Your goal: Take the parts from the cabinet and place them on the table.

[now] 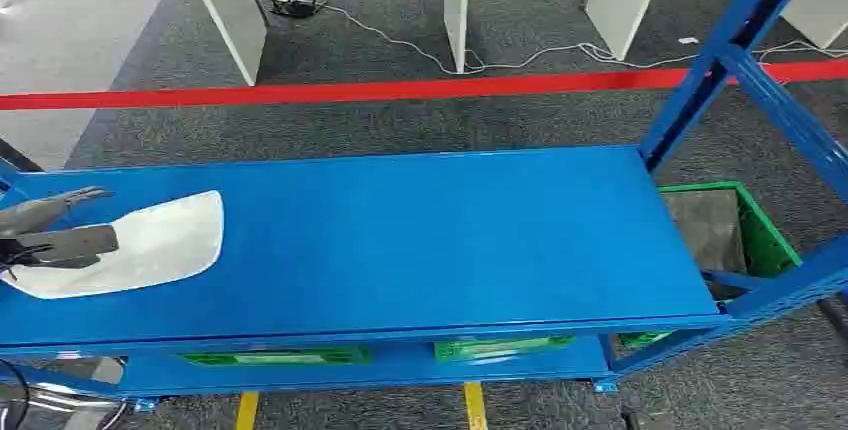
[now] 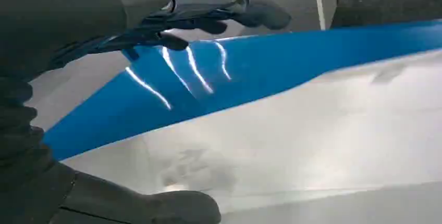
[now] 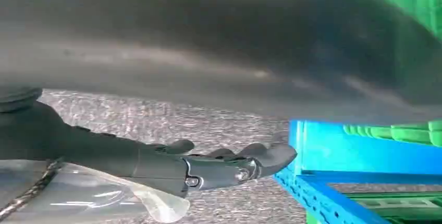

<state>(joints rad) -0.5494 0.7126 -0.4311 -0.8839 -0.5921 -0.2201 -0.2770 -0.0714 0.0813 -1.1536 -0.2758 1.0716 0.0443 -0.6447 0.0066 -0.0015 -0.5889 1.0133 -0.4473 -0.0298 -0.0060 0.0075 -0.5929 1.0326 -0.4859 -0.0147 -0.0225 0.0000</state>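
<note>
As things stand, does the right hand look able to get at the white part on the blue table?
Probably not. The right hand hangs low beside the blue frame, over the carpet, while the white part lies at the table's far left, at the left hand.

No text, label, brand, number or sign can be read in any of the views. The surfaces are plain, and any marking there is too small or too blurred to make out.
</note>
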